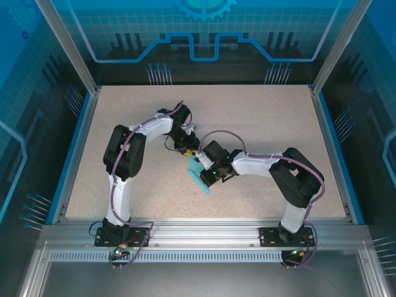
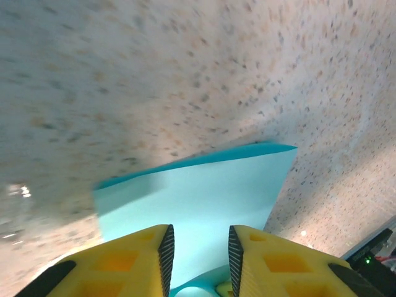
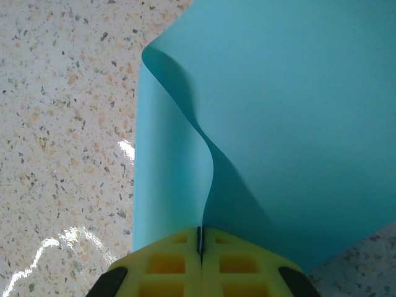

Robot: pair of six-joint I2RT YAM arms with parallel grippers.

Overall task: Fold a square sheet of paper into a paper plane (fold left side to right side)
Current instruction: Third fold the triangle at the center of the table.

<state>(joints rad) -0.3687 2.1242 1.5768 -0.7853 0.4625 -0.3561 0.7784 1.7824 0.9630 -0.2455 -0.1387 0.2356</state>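
The square sheet of paper [image 1: 201,183] is light blue and lies doubled over on itself mid-table, between the two arms. In the right wrist view the sheet [image 3: 297,124] curls up in an S-shaped bend, and my right gripper [image 3: 200,242] is shut on its near edge. My left gripper [image 2: 200,253] hovers over the folded sheet [image 2: 204,185] with its yellow fingers [image 2: 162,250] apart; the paper shows through the gap and nothing is pinched. From above, the left gripper [image 1: 185,150] sits just up and left of the right gripper [image 1: 202,168]. No dart shape is formed.
The speckled beige tabletop [image 1: 260,117] spreads around the paper. Blue side rails [image 1: 73,154] and a metal frame rail [image 1: 204,230] at the near edge bound it. Both arm bases stand on that near rail.
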